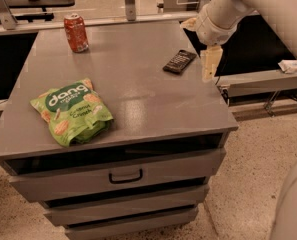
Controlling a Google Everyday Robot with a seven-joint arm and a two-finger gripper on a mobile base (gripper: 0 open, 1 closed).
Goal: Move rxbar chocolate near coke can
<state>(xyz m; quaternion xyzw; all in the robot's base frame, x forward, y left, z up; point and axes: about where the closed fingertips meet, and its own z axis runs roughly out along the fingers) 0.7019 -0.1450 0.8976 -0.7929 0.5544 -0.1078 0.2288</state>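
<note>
The rxbar chocolate (179,61) is a flat dark bar lying on the grey cabinet top (138,99) near its right edge. The coke can (76,32) stands upright at the far left corner of the top. My gripper (210,65) hangs from the pale arm just right of the bar, above the right edge of the top, a short gap away from the bar. It holds nothing that I can see.
A green Dang chip bag (72,111) lies at the front left of the top. Drawers (123,174) run below the front edge. A low shelf (260,81) with a white packet (291,66) stands to the right. Another table stands behind.
</note>
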